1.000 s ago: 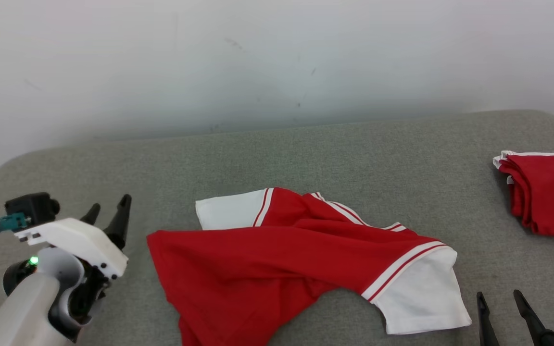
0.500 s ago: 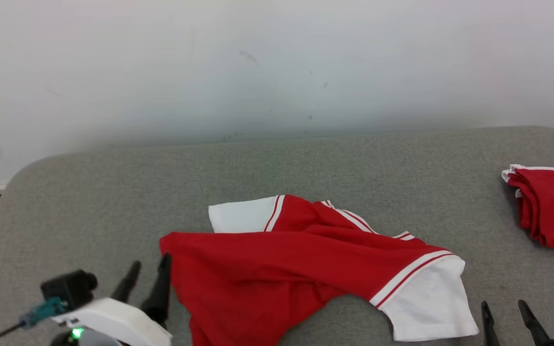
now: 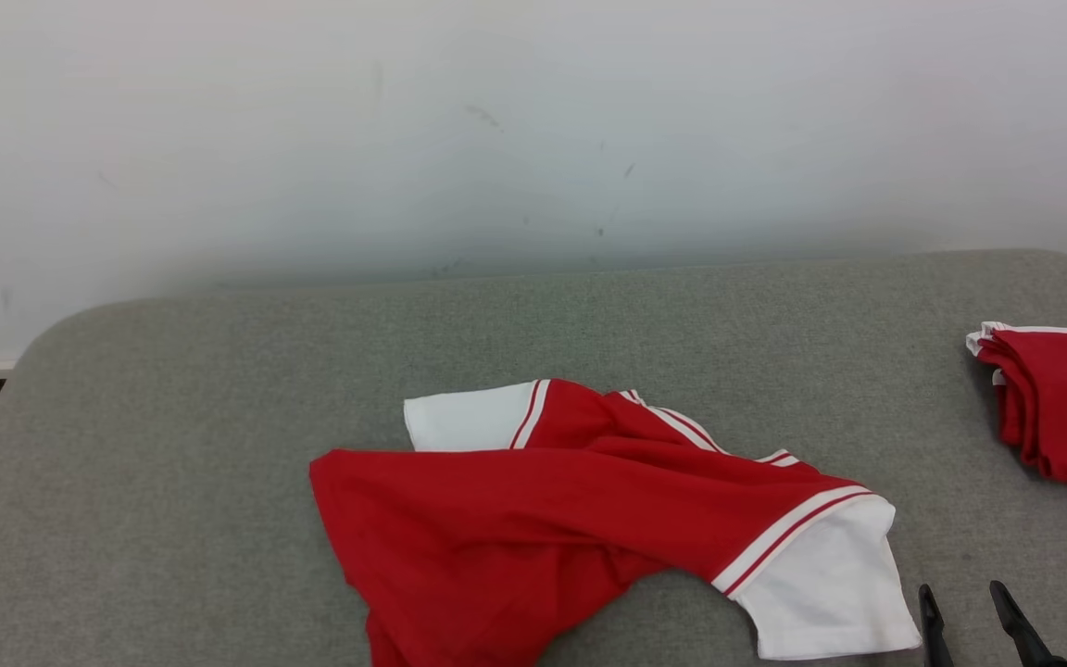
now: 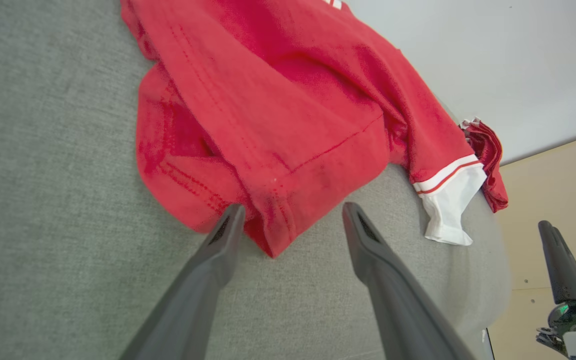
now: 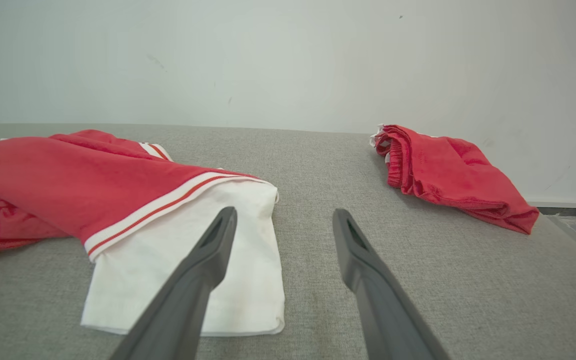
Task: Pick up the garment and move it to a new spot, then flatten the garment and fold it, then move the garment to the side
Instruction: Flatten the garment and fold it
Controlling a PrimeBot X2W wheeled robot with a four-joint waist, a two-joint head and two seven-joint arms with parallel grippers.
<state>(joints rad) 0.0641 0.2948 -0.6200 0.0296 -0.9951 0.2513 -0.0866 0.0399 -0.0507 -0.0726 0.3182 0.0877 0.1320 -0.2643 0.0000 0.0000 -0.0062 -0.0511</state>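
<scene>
Now red garment [image 3: 589, 519] lies crumpled mid grey pad [image 3: 172, 417], not yet flattened. Left gripper [image 4: 293, 207], raised off garment's left edge a second ago, has dropped to its near hem, fingers spread, empty; grasp likely next. Right gripper [image 3: 960, 588] open beside garment's white sleeve [image 3: 821, 584]. Near hem cut off in head view; collar buried in folds

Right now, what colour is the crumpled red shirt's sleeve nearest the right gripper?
White sleeve with red stripe trim; clearest in the right wrist view.
</scene>
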